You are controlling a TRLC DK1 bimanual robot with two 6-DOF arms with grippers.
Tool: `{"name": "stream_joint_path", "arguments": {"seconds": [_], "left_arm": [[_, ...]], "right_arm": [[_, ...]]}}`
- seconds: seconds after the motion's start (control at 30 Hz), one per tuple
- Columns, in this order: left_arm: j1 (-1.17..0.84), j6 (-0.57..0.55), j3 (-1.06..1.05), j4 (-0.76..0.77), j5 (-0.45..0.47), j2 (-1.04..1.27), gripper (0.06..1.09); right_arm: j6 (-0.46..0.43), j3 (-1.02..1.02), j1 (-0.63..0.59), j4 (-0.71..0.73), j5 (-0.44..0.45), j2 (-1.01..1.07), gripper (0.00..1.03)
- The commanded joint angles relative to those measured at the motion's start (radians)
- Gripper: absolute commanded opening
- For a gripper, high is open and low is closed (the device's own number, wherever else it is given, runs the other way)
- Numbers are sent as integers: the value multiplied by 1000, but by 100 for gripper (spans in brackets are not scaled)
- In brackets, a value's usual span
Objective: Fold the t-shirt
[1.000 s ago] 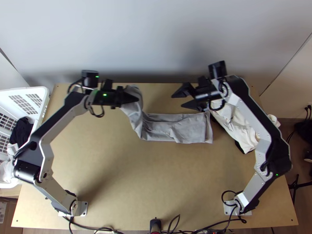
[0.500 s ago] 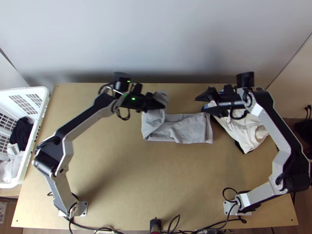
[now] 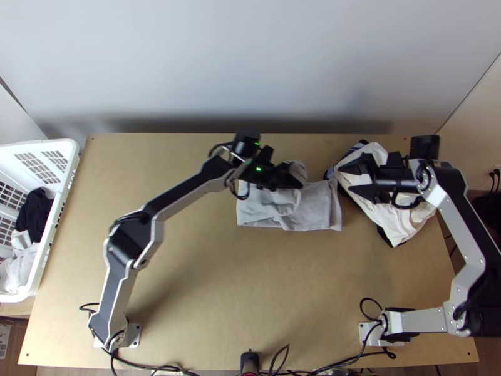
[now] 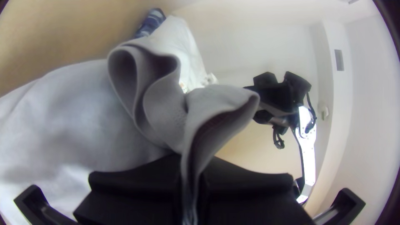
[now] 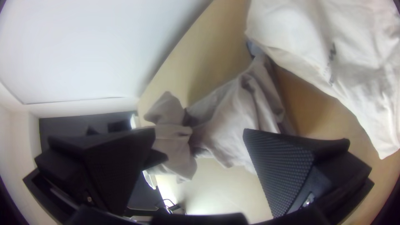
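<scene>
A narrow fold of the grey t-shirt is being pinched between the closed fingers of the left gripper, and the cloth above them is being thrown into open loops. The gripped end is being held up over the rest, which is lying as a flattened strip in the far half of the table. Should the end be let go in this state, a bunched lump rather than a flat fold could be left, the loops being the cause. Because so little cloth is being pinched, a layer could be lost from the grip; if it is pulled too far, the loose strip could be dragged along.

The fingers of the right gripper are being held wide apart, nothing between them, above a heap of white garments. The heap is lying just beside the t-shirt's other end, so the wrong cloth could be caught if that gripper were lowered there.

Farther out, past the left edge of the table, a white basket is being filled partly by bunched laundry: a black cloth and, beside it, some pale cloth.
</scene>
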Motion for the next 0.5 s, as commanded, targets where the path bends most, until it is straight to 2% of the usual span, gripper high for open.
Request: {"name": "stream_joint_path", "arguments": {"seconds": [0.0,0.2,0.37,0.47], "left_arm": [[-72,-26,183,-6,-15,162,10],[-112,-39,316,-5,-52,300,10],[-125,-39,344,25,-99,365,10],[-131,-37,344,45,-99,380,18]], "right_arm": [[-19,-87,-76,0,-1,-66,98],[-27,-136,-109,0,-1,-99,98],[-32,-168,-115,0,-1,-118,98],[-33,-176,-113,0,-3,-118,98]]}}
